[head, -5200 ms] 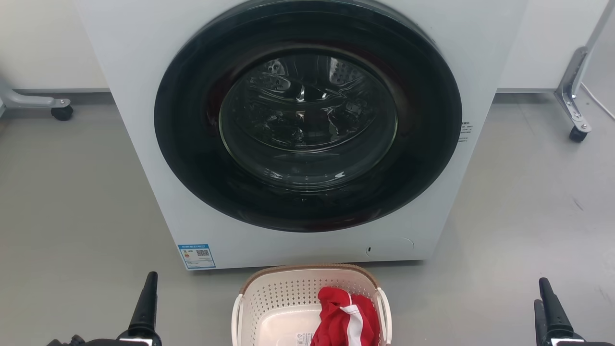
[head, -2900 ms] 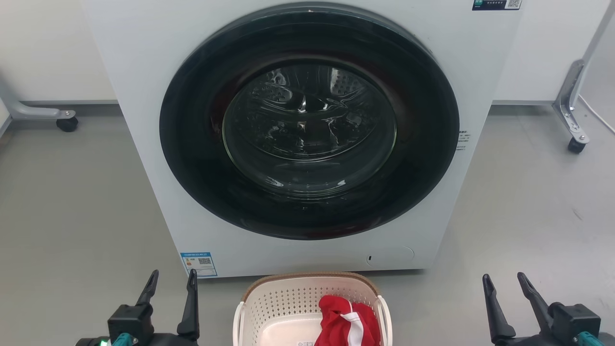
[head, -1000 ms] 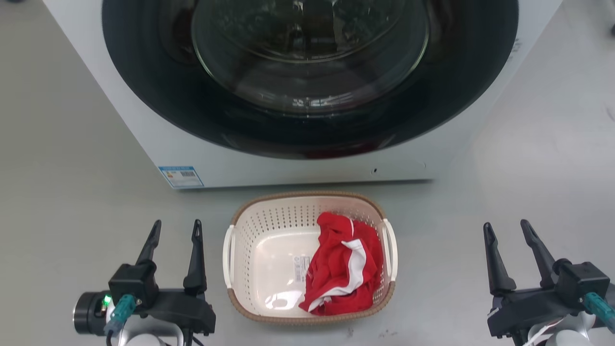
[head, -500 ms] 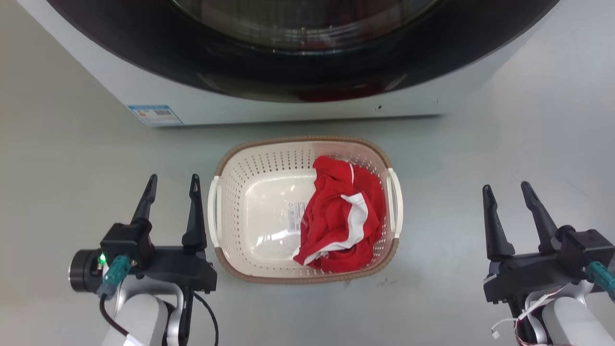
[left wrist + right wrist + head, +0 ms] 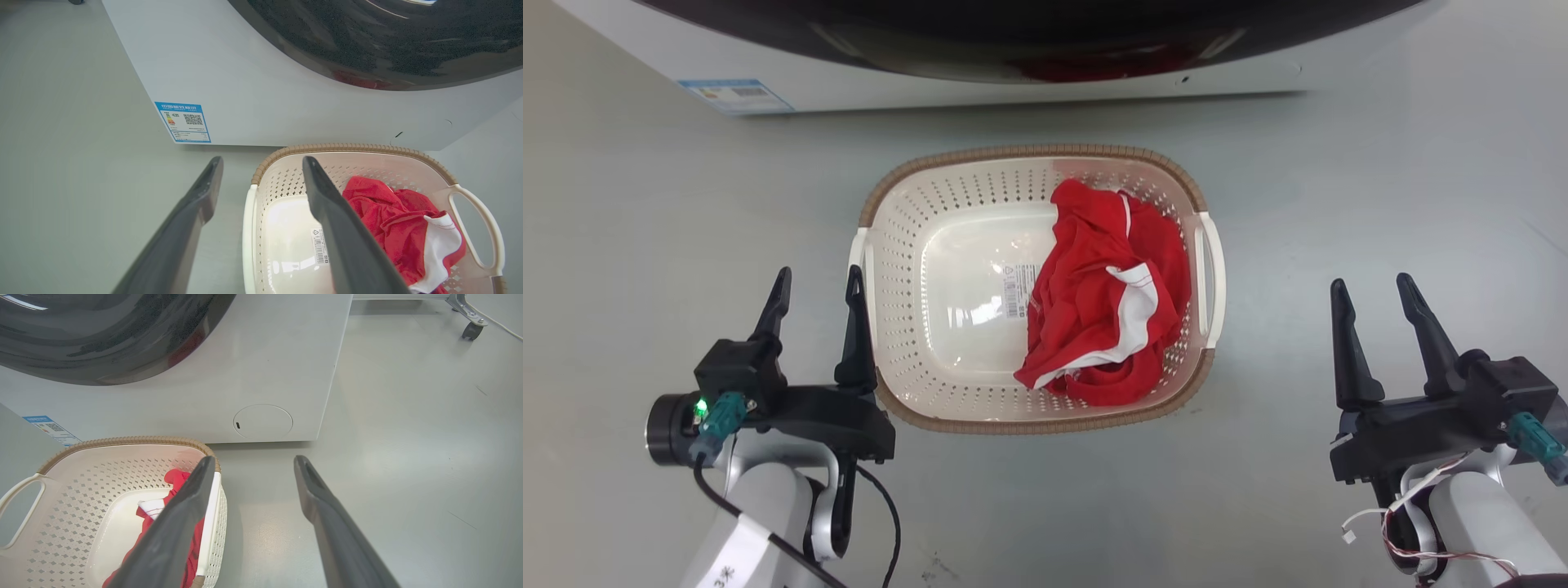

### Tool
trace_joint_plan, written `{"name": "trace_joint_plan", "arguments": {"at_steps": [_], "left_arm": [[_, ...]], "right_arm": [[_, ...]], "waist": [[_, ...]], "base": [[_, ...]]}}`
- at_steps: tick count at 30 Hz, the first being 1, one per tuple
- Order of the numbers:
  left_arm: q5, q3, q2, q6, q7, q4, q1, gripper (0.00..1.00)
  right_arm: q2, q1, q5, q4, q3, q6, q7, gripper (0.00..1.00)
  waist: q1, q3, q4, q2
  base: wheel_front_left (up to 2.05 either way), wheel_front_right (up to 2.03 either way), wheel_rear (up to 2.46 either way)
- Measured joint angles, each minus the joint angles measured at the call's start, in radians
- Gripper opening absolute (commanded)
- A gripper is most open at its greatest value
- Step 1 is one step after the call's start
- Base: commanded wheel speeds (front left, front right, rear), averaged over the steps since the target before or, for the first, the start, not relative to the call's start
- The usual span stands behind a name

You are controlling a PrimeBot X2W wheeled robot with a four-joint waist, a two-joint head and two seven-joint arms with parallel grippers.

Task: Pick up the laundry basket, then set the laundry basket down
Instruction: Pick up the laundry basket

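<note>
**The laundry basket [image 5: 898, 245] sits between two empty grippers**

The left gripper [image 5: 818, 273], jaws spread, hangs just beside the basket's left handle. The basket stands on the grey floor [image 5: 645, 204] before the washing machine [image 5: 931, 82]. Its mouth faces up, its long axis runs left to right, and a red garment [image 5: 1103, 302] lies inside. The right gripper [image 5: 1370, 282], jaws likewise apart, is well clear.

The laundry basket [image 5: 890, 269] is cream-white, its walls dotted with small diamond holes, with a brown woven-look rim [image 5: 1029, 152] and white handles [image 5: 1219, 269]; in it lie a red garment [image 5: 1094, 310] with a white band and a white, black-barred sticker [image 5: 1013, 290]. Behind the basket the washing machine [image 5: 931, 91] is white with a glossy black door [image 5: 1013, 24] and a blue-edged label [image 5: 737, 92]; the floor [image 5: 1339, 204] is plain grey.
</note>
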Motion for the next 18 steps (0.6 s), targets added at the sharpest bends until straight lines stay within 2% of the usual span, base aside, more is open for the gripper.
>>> {"name": "trace_joint_plan", "arguments": {"at_steps": [7, 18], "left_arm": [[-0.014, -0.002, -0.012, -0.023, 0.018, 0.082, -0.064, 1.00], [-0.038, -0.004, 0.000, -0.077, 0.086, 0.235, -0.213, 1.00]], "right_arm": [[0.013, -0.050, 0.000, 0.065, 0.010, 0.018, -0.002, 1.00], [0.079, -0.206, 0.028, 0.223, 0.036, 0.054, 0.024, 1.00]], "waist": [[0.0000, 0.061, 0.002, -0.0001], [0.0000, 0.089, 0.000, -0.0001]], "base": [[0.00, 0.00, 0.00], [0.00, 0.00, 0.00]]}}
